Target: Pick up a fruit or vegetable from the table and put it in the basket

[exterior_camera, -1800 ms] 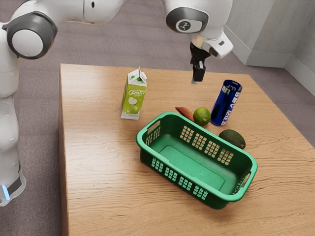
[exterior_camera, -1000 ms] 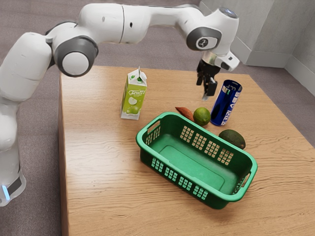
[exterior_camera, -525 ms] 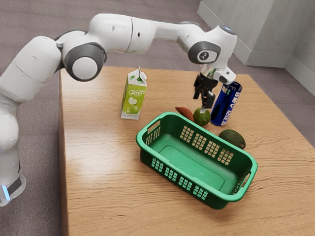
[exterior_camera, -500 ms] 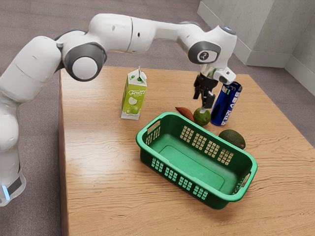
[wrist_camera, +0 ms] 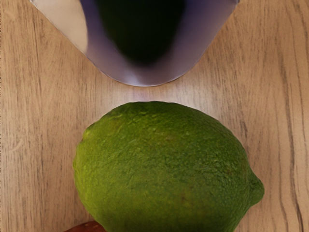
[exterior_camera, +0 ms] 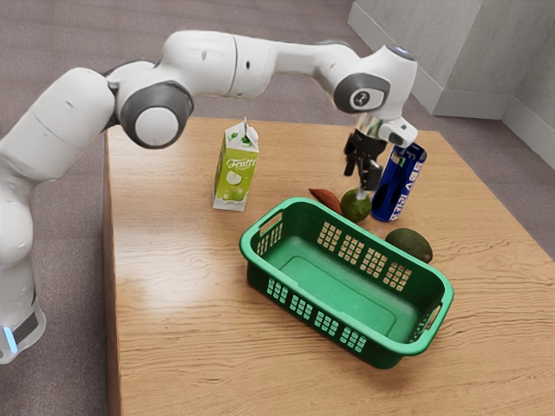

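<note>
The arm [exterior_camera: 204, 65] is smooth white, with dark grey joint bands [exterior_camera: 177, 97], round white caps [exterior_camera: 157, 126], a pale-blue base strip [exterior_camera: 10, 339] and a black gripper [exterior_camera: 360, 179].

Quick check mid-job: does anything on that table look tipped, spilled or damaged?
Nothing stands out. The juice carton and blue can stand upright, and the green basket sits level on its base. I see no spill on the table. The lime, seen close up, shows no cut or split.
</note>
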You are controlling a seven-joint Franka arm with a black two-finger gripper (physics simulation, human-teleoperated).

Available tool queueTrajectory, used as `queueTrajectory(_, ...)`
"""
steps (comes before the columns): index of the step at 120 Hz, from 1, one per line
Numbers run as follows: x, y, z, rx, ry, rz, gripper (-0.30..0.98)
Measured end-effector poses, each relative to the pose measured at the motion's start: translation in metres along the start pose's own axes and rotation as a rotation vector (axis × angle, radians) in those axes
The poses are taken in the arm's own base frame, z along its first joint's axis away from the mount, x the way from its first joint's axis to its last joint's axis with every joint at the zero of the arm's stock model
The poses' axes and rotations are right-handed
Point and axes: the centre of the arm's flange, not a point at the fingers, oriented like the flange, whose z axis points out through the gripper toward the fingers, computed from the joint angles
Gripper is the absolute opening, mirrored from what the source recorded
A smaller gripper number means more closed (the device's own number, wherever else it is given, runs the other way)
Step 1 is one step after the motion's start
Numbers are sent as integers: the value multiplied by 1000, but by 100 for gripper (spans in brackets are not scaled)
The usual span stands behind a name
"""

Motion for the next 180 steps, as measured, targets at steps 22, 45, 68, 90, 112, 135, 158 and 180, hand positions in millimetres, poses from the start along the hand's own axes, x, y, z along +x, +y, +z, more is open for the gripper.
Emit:
queueTrajectory(22,9,-5,-3,-8,21,1,69)
queueTrajectory(45,10,-3,11,-33,-3,10,69)
queueTrajectory(68,12,1,27,-55,-27,21,69)
queueTrajectory(90,14,3,45,-72,-49,24,69)
queueTrajectory(112,15,5,53,-86,-60,24,69)
queueTrajectory(135,15,9,48,-73,-56,25,45)
queueTrajectory(158,-1,25,-17,-13,-37,14,33)
queueTrajectory(180,-33,95,-101,87,-12,66,31)
